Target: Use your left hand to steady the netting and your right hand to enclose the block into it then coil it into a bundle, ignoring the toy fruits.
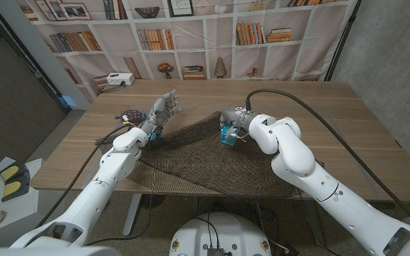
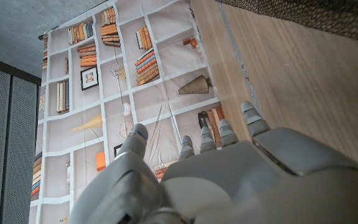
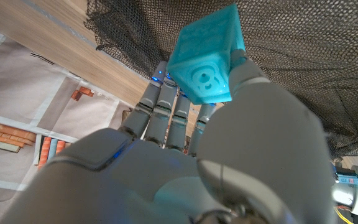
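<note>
Two robot hands: both over the wooden surface (image 1: 319, 107), one toward each side of the dark netting.
Left robot hand (image 1: 159, 112): raised off the surface near the netting's left corner, fingers spread and pointing toward the far edge, grasping nothing; released.
Left robot hand, wrist view (image 2: 229, 174): fingers (image 2: 252, 118) apart over bare wood, with a strip of netting (image 2: 328, 18) showing along the surface beyond them.
Small dark object (image 1: 129, 114): on the surface just left of the left robot hand, toward the far left corner; too small to tell what it is.
Netting (image 1: 205, 160): a dark mesh sheet spread across the middle of the surface, its near side reaching the near edge, its far corner rising to a peak between the two robot hands.
Block (image 1: 227, 134): turquoise cube with a raised pattern on its face, held above the netting's far right part, off the surface.
Right robot hand (image 1: 232, 122): grasping the block, fingers closed on it from above.
Right robot hand, wrist view (image 3: 185, 118): block (image 3: 205, 56) pinched between thumb and fingers (image 3: 160, 99), with the netting (image 3: 316, 56) right behind it.
Backdrop: a printed bookshelf sheet (image 1: 191, 35) hangs beyond the far edge.
</note>
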`<state>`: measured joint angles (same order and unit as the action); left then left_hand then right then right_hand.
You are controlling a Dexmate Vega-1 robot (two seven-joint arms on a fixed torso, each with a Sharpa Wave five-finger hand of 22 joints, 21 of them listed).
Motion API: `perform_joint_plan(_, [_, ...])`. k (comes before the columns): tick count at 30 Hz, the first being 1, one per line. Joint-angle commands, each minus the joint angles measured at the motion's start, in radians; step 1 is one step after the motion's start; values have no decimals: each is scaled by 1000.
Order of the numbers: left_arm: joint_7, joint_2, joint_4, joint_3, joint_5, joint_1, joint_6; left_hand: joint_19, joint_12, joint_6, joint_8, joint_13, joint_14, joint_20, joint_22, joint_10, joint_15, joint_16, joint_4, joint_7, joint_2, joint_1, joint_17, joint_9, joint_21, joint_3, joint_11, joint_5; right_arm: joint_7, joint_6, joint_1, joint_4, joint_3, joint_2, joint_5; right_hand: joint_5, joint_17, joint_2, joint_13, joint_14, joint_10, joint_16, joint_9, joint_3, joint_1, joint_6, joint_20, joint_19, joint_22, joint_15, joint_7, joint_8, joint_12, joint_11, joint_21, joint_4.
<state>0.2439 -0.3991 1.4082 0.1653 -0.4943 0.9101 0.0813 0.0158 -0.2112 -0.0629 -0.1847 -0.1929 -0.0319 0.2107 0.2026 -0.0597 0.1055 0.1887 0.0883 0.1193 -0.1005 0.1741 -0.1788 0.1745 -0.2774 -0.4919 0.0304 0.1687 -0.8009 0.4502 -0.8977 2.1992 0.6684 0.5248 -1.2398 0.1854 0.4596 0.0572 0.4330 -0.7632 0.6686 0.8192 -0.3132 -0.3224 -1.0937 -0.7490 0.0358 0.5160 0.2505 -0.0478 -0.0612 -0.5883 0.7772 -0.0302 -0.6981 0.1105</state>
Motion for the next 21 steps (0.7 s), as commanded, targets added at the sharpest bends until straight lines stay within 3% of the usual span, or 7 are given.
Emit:
perform_joint_plan(1, [-10,-7,15,-8,-3,14,-7,2,-2,0,-1,-2,6,3,2,1,0,-1,-1,3,-3,-8,-2,3,2,-5,-6,6,21,-18,23,-90,22,-27,-6,-4,367,-244,4,-143,103,-1,-2,3,-247,-9,2,-6,-1,273,1,-4,3,90,-9,-2])
perform_joint_plan(16, [-10,-6,9,-5,-1,6,-8,3,-2,0,0,-2,7,3,3,1,0,-1,-1,2,-3,-9,-3,3,3,-5,-3,6,10,-10,56,-168,55,-36,-2,-3,356,-247,-3,-142,105,-16,1,4,-246,-11,2,-11,-10,272,2,-4,-2,90,-27,-5])
perform_joint_plan(20, [-4,-5,2,-4,-1,2,-3,3,-2,0,0,-2,7,3,3,1,0,-1,-1,3,-3,-9,-3,3,3,-5,-5,6,-9,-6,61,-168,56,-36,0,-1,317,-251,-16,-101,65,-77,15,-10,-240,41,-4,-27,-22,270,7,27,-27,79,-39,-16])
perform_joint_plan(21, [-1,-5,0,-3,-1,0,-4,3,-2,1,-1,-2,7,3,3,1,0,-1,-1,3,-3,-9,-3,3,3,-5,-6,6,-20,-2,64,-168,57,-37,-2,-1,294,-243,-25,-79,38,-110,23,-12,-228,59,-7,-36,-28,272,7,42,-45,60,-42,-21])
